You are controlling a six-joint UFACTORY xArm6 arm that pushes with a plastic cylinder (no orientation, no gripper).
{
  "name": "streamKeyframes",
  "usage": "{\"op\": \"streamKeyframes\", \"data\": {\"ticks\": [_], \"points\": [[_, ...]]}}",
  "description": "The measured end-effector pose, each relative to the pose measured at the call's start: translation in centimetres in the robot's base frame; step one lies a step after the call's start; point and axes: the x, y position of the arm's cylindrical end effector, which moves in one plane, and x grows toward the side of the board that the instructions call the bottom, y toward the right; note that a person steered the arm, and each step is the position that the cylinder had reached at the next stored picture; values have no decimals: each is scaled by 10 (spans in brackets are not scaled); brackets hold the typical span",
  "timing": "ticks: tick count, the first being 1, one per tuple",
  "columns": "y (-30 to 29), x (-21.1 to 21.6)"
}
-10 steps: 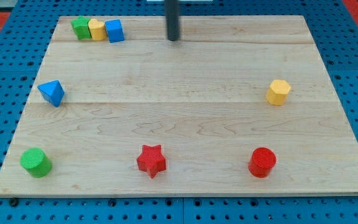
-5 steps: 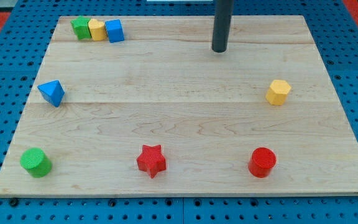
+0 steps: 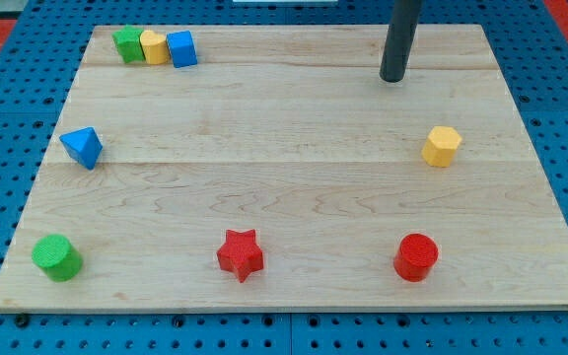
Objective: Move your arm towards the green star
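The green star (image 3: 126, 43) sits at the board's top left corner, touching a yellow block (image 3: 153, 45), which touches a blue block (image 3: 181, 48). My tip (image 3: 393, 78) is near the view's top right of centre, far to the right of the green star. It touches no block. The nearest block is a yellow hexagon (image 3: 442, 146), below and right of the tip.
A blue triangular block (image 3: 83, 147) lies at the left edge. A green cylinder (image 3: 56, 256) is at bottom left, a red star (image 3: 241, 254) at bottom centre, a red cylinder (image 3: 417, 256) at bottom right. The wooden board (image 3: 284, 187) rests on a blue pegboard.
My tip has moved steadily to the right along the top of the board, away from the green star. No block has moved.
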Motion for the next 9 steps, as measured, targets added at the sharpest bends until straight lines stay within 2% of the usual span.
{"op": "streamKeyframes", "data": {"ticks": [5, 6, 8, 9], "points": [[0, -7], [-23, -14], [-166, -25], [-197, -18]]}}
